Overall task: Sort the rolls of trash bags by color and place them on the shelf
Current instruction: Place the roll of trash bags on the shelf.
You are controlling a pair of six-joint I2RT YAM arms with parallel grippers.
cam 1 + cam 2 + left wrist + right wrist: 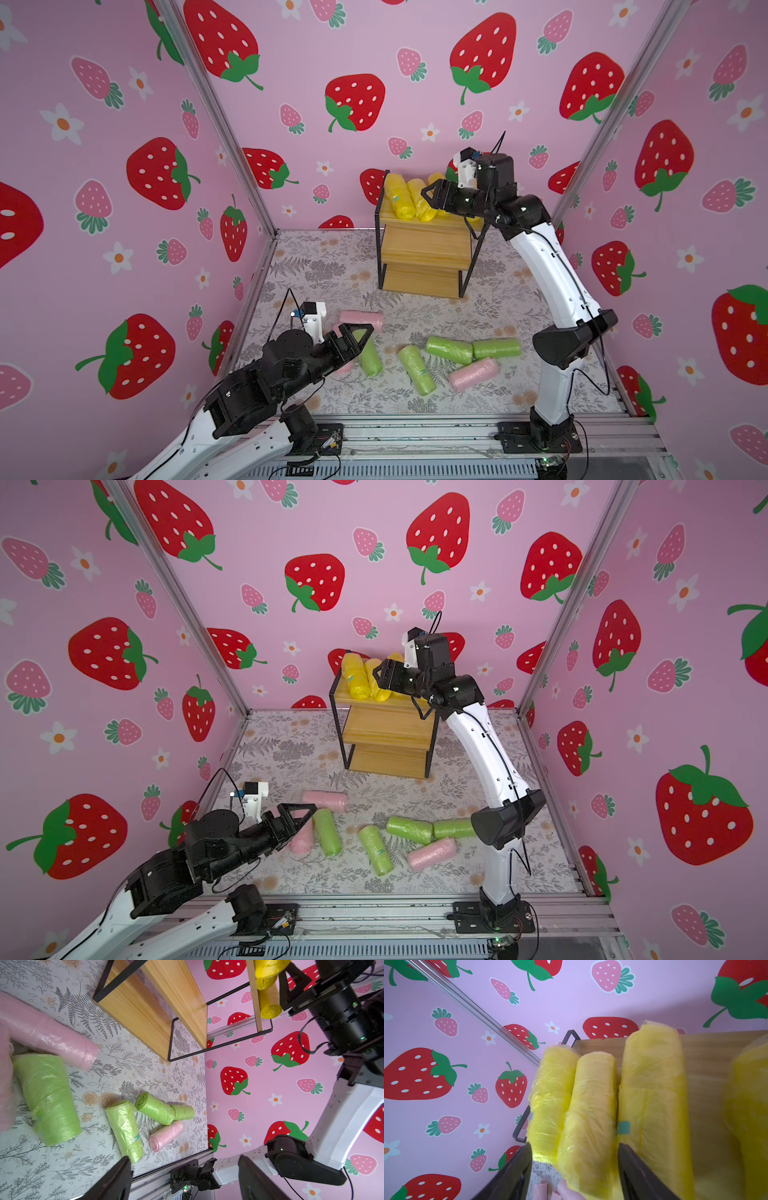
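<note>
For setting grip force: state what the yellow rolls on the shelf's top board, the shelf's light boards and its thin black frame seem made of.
Yellow cylindrical rolls: thin plastic film, glossy; it crinkles and catches highlights.
Shelf's light boards: wood or wood-look laminate, satin; straight grain lines show.
Thin black frame: probably painted metal rod, matte; slim, straight, sharply bent corners.
</note>
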